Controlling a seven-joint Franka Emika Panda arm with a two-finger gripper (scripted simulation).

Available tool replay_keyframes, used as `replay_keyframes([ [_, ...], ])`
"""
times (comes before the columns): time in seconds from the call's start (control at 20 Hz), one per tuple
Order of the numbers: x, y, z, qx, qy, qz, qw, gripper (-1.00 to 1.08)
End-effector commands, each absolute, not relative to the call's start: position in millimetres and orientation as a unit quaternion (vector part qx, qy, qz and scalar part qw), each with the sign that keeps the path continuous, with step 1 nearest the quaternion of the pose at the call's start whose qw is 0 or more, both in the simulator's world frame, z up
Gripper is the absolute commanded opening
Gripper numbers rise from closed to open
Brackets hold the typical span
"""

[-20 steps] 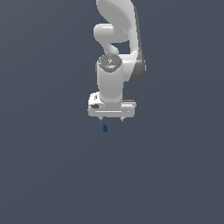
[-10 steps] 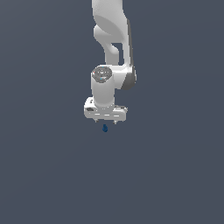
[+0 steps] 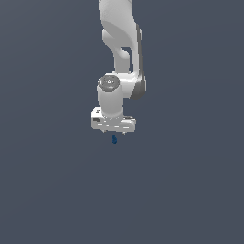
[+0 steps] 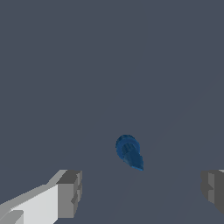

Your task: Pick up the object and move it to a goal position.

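Note:
The object (image 3: 114, 139) is a tiny dark blue, slightly elongated blob on the flat grey surface. In the exterior view it lies just below my white gripper (image 3: 114, 132), which hangs from the arm and points down. In the wrist view the object (image 4: 128, 151) lies ahead of the two grey fingertips (image 4: 70, 192), between their lines but apart from both. The jaws stand wide apart and hold nothing. My gripper (image 4: 142, 190) is above the object and does not touch it.
The plain dark grey surface (image 3: 190, 190) fills both views. The white arm (image 3: 121, 43) rises out of the frame's upper edge. No goal marker shows.
The arm has swung a little toward the exterior view's left, and the gripper has shifted slightly with it. The object has stayed where it was. The jaws remain open.

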State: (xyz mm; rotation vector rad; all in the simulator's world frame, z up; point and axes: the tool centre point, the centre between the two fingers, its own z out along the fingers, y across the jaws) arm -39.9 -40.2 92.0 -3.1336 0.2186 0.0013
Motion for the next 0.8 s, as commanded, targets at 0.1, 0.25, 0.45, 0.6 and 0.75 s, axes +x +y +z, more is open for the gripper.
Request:
replay_keyframes([
  [0.1,-41,-40,81,-0.998,0.070,0.001,0.000,1.00],
  [0.25,-41,-40,66,-0.998,0.070,0.000,0.000,1.00],
  [0.45,-42,-41,49,-0.998,0.070,0.000,0.000,1.00],
  [0.6,-41,-41,43,-0.998,0.070,0.000,0.000,1.00],
  [0.75,-41,-41,42,-0.998,0.070,0.000,0.000,-1.00],
])
